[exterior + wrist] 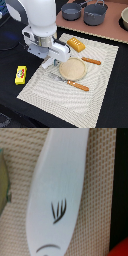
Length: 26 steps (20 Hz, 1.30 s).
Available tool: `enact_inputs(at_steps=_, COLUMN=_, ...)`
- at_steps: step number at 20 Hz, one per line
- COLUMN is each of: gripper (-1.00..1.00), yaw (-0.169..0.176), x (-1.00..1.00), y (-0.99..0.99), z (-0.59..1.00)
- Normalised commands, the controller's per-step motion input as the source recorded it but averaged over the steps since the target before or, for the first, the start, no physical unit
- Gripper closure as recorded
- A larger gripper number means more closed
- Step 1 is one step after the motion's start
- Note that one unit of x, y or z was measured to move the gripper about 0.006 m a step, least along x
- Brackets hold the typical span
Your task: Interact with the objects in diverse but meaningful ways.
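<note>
The arm [37, 22] is showing smooth, glossy white rounded shells, with a dark grey band curving over its upper joint. A pale grey ring is circling the wrist below the big white segment, and beneath it a blocky white hand housing [56, 51] is sitting just beside the round tan plate [73, 69].
</note>
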Motion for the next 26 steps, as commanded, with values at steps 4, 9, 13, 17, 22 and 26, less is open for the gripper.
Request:
enact_inputs(at_steps=4, gripper=1.0, yaw=-0.013, x=0.0, y=-0.04, z=-0.15)
enact_inputs(at_steps=9, gripper=1.0, yaw=-0.013, x=0.0, y=-0.03, z=-0.08)
enact_inputs(at_steps=13, gripper=1.0, yaw=-0.01, x=0.0, y=-0.03, z=-0.06)
enact_inputs(at_steps=17, gripper=1.0, yaw=-0.006, x=0.0, y=-0.02, z=-0.05)
enact_inputs(at_steps=22, gripper=1.0, yaw=-0.007, x=-0.16, y=-0.06, z=0.41)
enact_inputs(at_steps=26, gripper=1.0, yaw=-0.012, x=-0.48, y=-0.14, z=0.99)
